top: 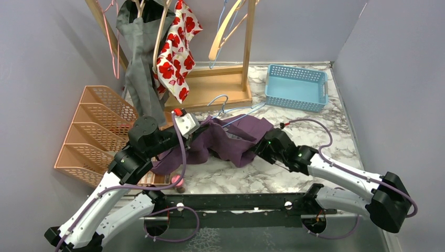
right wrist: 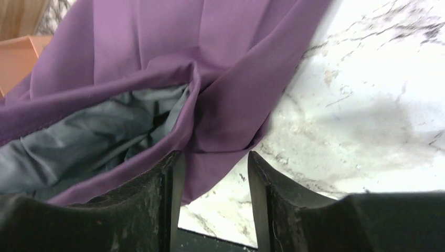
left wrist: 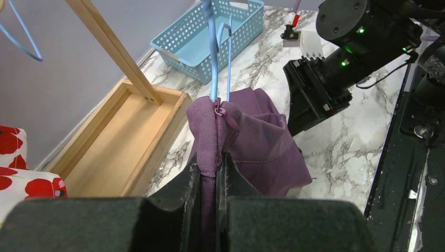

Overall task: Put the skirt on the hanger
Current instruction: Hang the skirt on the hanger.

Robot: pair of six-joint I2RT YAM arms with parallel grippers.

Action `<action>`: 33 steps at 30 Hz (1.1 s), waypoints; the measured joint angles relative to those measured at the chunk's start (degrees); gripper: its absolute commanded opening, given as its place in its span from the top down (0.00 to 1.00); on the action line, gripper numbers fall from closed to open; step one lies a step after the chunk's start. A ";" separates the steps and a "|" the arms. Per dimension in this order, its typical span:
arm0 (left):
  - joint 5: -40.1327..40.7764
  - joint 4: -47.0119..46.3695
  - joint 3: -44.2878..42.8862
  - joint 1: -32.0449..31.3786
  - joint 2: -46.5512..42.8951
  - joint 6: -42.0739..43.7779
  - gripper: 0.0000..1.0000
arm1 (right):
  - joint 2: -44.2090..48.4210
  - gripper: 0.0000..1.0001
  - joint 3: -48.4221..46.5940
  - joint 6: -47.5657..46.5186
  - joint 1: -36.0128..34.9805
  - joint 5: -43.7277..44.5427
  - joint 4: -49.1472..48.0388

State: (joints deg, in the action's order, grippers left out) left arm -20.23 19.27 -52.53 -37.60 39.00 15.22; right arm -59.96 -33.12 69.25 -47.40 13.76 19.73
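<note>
A purple skirt with a grey lining lies crumpled on the marble table. My left gripper is shut on a ridge of its waistband beside the zip. A light blue hanger lies partly under the cloth, and its wire hook rises just beyond the pinched fold. My right gripper is low at the skirt's near right edge. Its jaws stand apart in the right wrist view. A corner of the skirt hangs between them against the left finger, with bare table under the rest of the gap.
A wooden rack behind the skirt carries a grey garment, a red-flowered one and spare hangers. A blue basket sits at the back right. An orange file organiser stands at the left.
</note>
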 measured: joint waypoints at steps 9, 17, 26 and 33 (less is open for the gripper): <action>-0.39 0.11 0.57 0.00 -1.55 -0.15 1.00 | 2.95 0.29 -0.52 -3.28 4.76 0.61 -1.64; -1.64 0.11 0.57 0.00 -1.60 -0.26 1.00 | 3.06 0.36 -3.48 -2.82 6.16 2.05 -1.31; -1.92 0.11 0.57 0.00 -1.73 -0.66 1.00 | -5.51 0.85 -4.31 -2.62 7.02 -2.14 -2.58; -2.03 0.26 0.59 0.00 -1.81 -0.68 1.00 | -3.91 0.99 -3.13 -6.16 9.40 -3.43 -3.41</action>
State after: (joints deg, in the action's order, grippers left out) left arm -22.26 19.53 -51.94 -37.60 37.19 14.55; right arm -63.88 -36.25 63.09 -38.00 10.33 16.32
